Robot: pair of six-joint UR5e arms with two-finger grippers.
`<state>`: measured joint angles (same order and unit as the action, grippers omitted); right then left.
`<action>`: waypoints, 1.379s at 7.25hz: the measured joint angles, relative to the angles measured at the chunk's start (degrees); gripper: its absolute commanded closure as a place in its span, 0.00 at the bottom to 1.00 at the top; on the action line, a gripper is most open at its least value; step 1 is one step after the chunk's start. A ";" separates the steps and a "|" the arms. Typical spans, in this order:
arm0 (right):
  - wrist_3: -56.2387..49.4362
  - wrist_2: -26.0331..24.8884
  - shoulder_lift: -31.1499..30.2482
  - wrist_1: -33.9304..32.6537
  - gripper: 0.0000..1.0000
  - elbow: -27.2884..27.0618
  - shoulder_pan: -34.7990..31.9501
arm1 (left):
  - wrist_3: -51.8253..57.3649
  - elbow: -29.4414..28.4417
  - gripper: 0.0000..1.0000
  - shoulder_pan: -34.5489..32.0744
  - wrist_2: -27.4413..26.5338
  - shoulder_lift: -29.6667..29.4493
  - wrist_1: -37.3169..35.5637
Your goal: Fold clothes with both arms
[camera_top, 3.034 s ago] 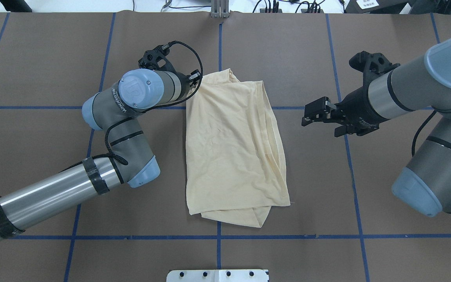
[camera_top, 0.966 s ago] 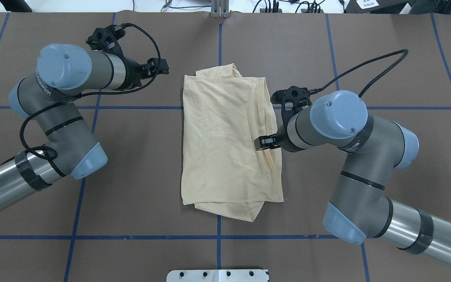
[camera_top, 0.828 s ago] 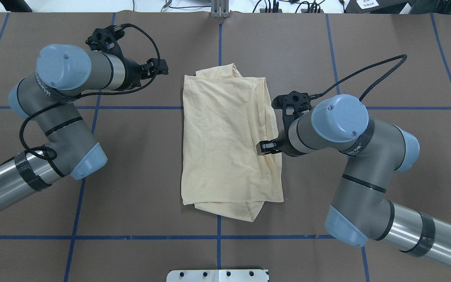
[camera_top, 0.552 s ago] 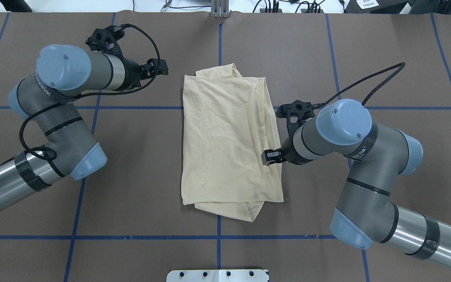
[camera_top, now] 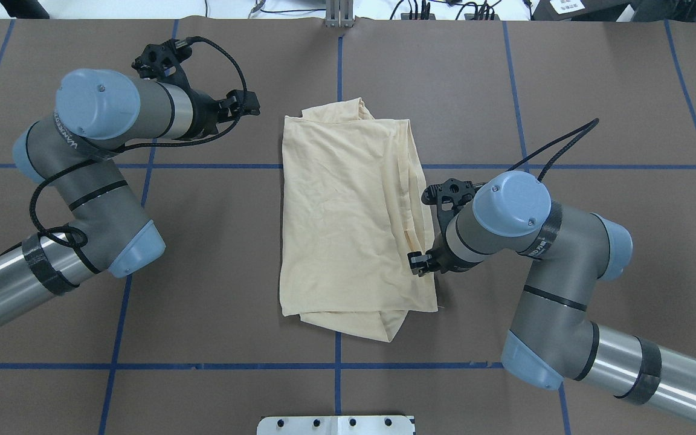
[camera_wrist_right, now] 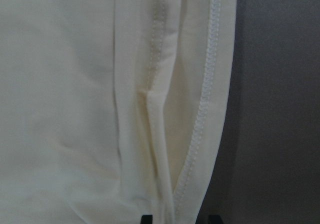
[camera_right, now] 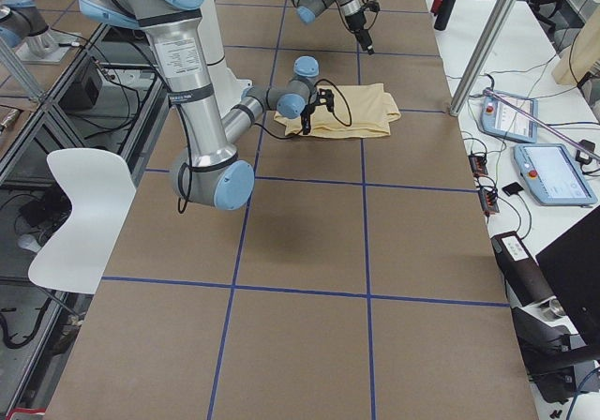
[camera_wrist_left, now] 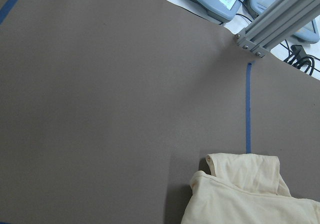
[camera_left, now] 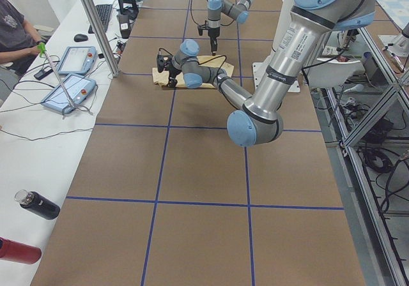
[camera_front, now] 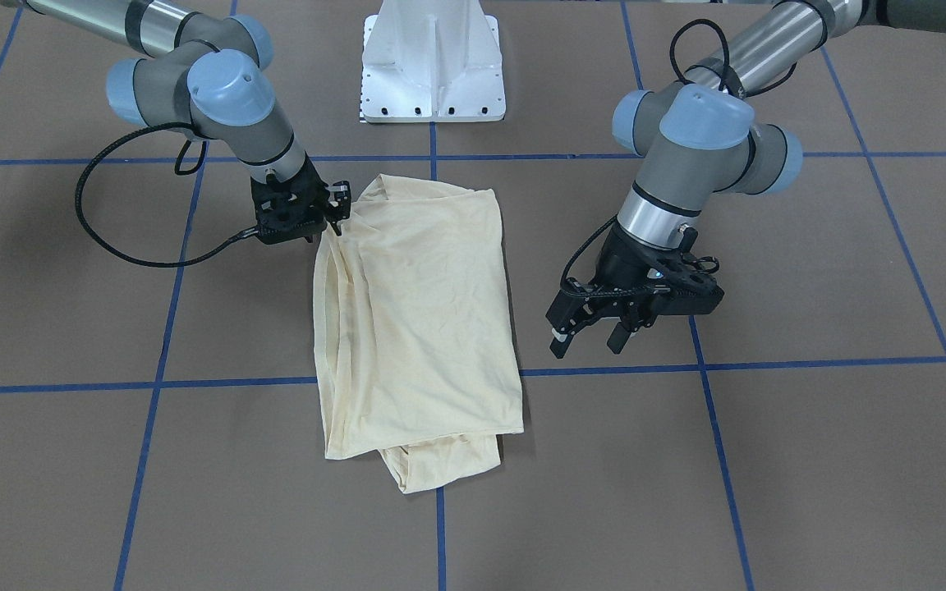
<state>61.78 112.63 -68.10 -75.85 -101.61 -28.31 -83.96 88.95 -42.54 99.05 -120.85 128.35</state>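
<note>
The clothes (camera_top: 348,217) are one pale cream-yellow shirt folded into a long rectangle in the middle of the table, also in the front view (camera_front: 424,328). My right gripper (camera_top: 417,264) is down at the shirt's right edge, toward its near end, seen from the opposite side in the front view (camera_front: 335,215). The right wrist view is filled with layered hems (camera_wrist_right: 200,109), with two dark fingertips (camera_wrist_right: 146,219) apart at the bottom, so it is open. My left gripper (camera_top: 246,104) hangs open and empty over bare table, left of the shirt's far corner (camera_wrist_left: 245,194).
A white pedestal base (camera_top: 336,425) stands at the near table edge. Blue tape lines cross the brown surface. Beyond the far edge a side table holds teach pendants (camera_left: 77,59) and bottles (camera_left: 38,204); a person (camera_left: 13,30) sits there.
The right arm came in and lowered its gripper to the shirt's right edge. The left arm withdrew from the shirt's far-left corner, then held still for the last second.
</note>
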 measured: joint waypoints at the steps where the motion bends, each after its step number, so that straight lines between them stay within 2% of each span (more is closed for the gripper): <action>1: 0.03 0.30 0.04 0.00 0.52 0.18 0.37 | -0.03 0.00 0.00 0.00 0.00 0.00 0.03; 2: 0.23 0.67 0.02 0.00 0.53 0.26 0.82 | -0.08 0.03 0.00 0.00 0.00 0.00 0.05; 3: 0.84 0.85 -0.01 0.00 0.60 0.29 1.25 | -0.12 0.05 0.00 0.00 0.00 0.00 0.07; 4: 1.84 0.97 -0.11 0.00 0.74 0.19 1.64 | -0.16 0.10 0.00 0.00 0.00 0.00 0.09; 5: 2.70 1.13 -0.32 0.02 0.81 -0.08 1.88 | -0.21 0.19 0.00 0.00 -0.02 0.00 0.08; 6: 3.13 1.45 -0.55 0.06 0.94 -0.29 1.93 | -0.23 0.31 0.00 0.00 -0.04 0.00 0.06; 7: 3.28 1.78 -0.79 0.08 1.00 -0.40 1.85 | -0.26 0.38 0.00 0.00 -0.02 -0.01 0.06; 10: 3.35 2.13 -3.24 0.17 1.00 -3.07 1.69 | -0.48 0.44 0.00 0.07 -0.08 -0.08 0.05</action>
<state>65.13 114.77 -71.34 -75.68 -104.69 -26.62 -84.44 89.38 -42.47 98.98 -120.93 128.41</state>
